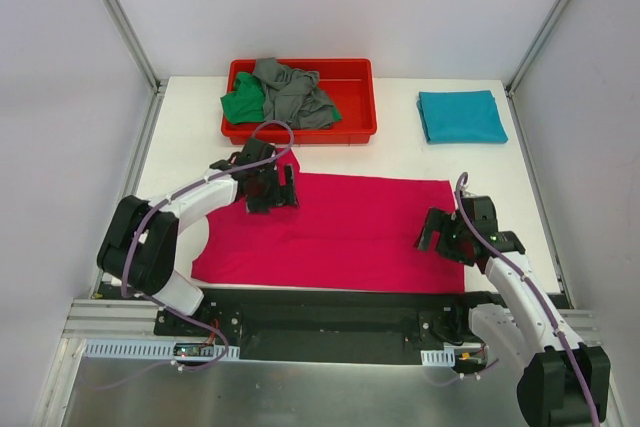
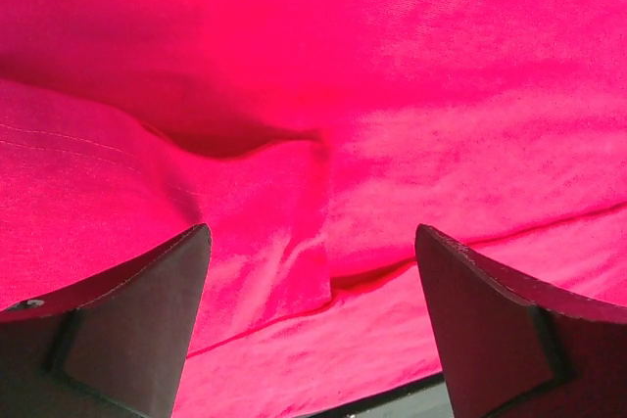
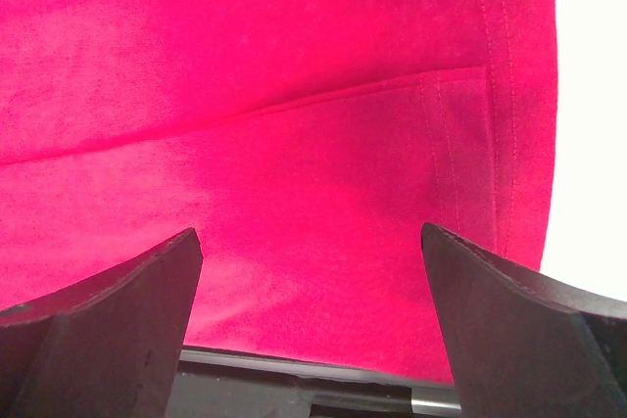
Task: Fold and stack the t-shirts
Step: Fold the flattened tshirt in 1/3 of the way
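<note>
- Left wrist view: the left gripper (image 2: pixel 312 242) has its two dark fingers (image 2: pixel 137 330) spread wide with nothing pinched between them. The gap shows only the magenta-pink t-shirt (image 2: pixel 441 95) underneath.
- Just ahead of those fingertips a folded edge of the shirt runs across, with a small shadowed pucker beyond the finger on the view's left.
- In the right wrist view the right gripper (image 3: pixel 312 242) likewise stands wide apart and empty (whether its fingers touch the cloth I cannot tell).
- Between and ahead of its fingers lies the same shirt. A layer's edge slants across, and a stitched hem runs ahead of the finger on the view's right. Bare white table (image 3: pixel 593 95) shows past that hem.
- From above, the shirt lies spread flat between the two grippers, the left one over its far left edge and the right one at its right edge.
- Beyond the left gripper sits a red tray (image 1: pixel 300 133) holding the green t-shirt (image 1: pixel 240 107) and the grey t-shirt (image 1: pixel 290 92), bunched together.
- Beyond the right gripper, well apart, the teal t-shirt (image 1: pixel 460 115) lies folded on the table.
</note>
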